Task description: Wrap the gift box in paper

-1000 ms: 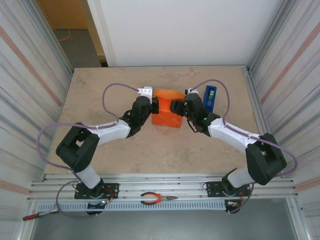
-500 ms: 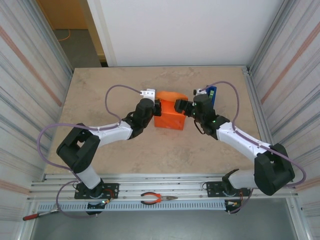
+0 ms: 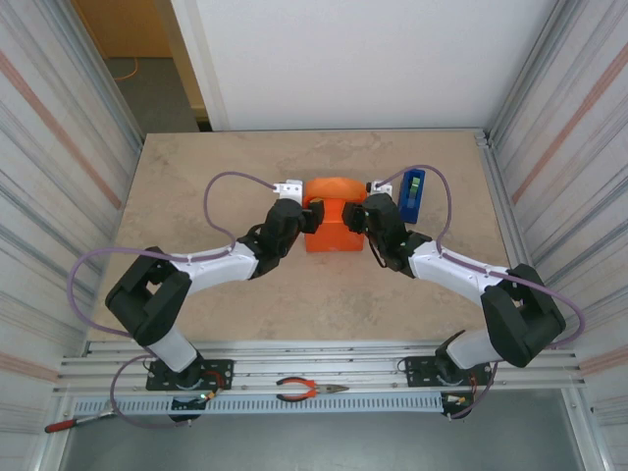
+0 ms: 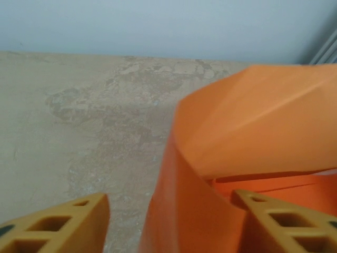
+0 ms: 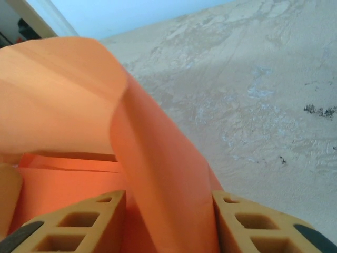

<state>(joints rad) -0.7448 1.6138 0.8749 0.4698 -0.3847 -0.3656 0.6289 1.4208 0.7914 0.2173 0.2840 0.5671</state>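
Orange paper (image 3: pixel 331 186) covers the gift box (image 3: pixel 332 234), which reads as a compact orange block at the middle of the beige stone-look table (image 3: pixel 196 196), slightly toward the far edge. A loose fold of the sheet arches over the top of the block.

Left gripper (image 3: pixel 312 218): positioned at the left face of the block. In the left wrist view its fingers (image 4: pixel 58 226) are spread. An upright edge of the paper stands between them, close to the right finger and clear of the left finger. The paper is not pinched.

Right gripper (image 3: pixel 355 218): positioned at the right face of the block, opposite the left one. In the right wrist view a raised ridge of paper stands in the gap between the fingers (image 5: pixel 258 226), and only the right one appears to meet it. They do not clamp the ridge.

Blue tape dispenser (image 3: pixel 412 194): stands upright on the table just right of the right gripper, apart from the block.

Orange-handled pliers (image 3: pixel 312 390): lie on the metal rail between the two arm bases.
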